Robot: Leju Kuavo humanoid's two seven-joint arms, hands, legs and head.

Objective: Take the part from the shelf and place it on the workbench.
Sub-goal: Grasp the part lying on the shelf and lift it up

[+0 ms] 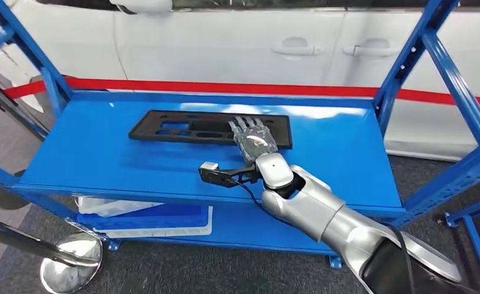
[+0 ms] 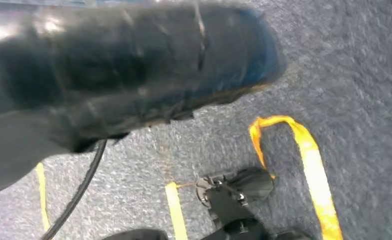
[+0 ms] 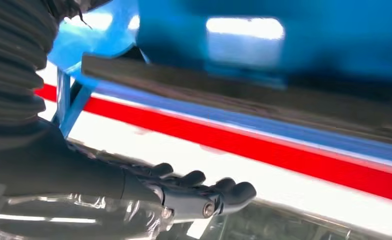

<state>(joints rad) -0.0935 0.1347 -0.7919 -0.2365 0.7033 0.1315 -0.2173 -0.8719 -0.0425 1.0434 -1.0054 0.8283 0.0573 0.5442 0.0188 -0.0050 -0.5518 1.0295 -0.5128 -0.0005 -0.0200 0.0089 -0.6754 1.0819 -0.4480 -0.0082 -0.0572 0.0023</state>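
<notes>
Blue steel shelving (image 1: 163,153) stands across the head view, its upper deck a glossy blue sheet framed by slanted blue uprights at the left and right. Behind it runs a red band (image 1: 225,87), and beyond that the white side of a car (image 1: 237,43) with two door handles. Grey carpet (image 1: 182,269) covers the floor, where a chrome barrier post base (image 1: 72,263) sits at the near left. On the lower deck lies a blue and white flat tray (image 1: 151,219). The part (image 1: 188,127), a flat black plate with cut-outs, lies on the far middle of the upper deck. The silver right arm reaches in from the near right, and the right robot hand (image 1: 255,139) lies flat over the part's right end, fingers stretched out side by side toward the car, gripping nothing. A small black camera on a cable (image 1: 216,174) juts from the wrist. In the left wrist view, grey carpet marked with yellow tape lines (image 2: 309,160) fills the background; whether the left robot hand (image 2: 108,75), a dark blurred mass, is spread or curled cannot be told. In the right wrist view, the right robot hand's dark fingers (image 3: 193,182) extend nearly straight, with the blurred dark edge of the part close by, and the blue deck, red band and white car beyond.
</notes>
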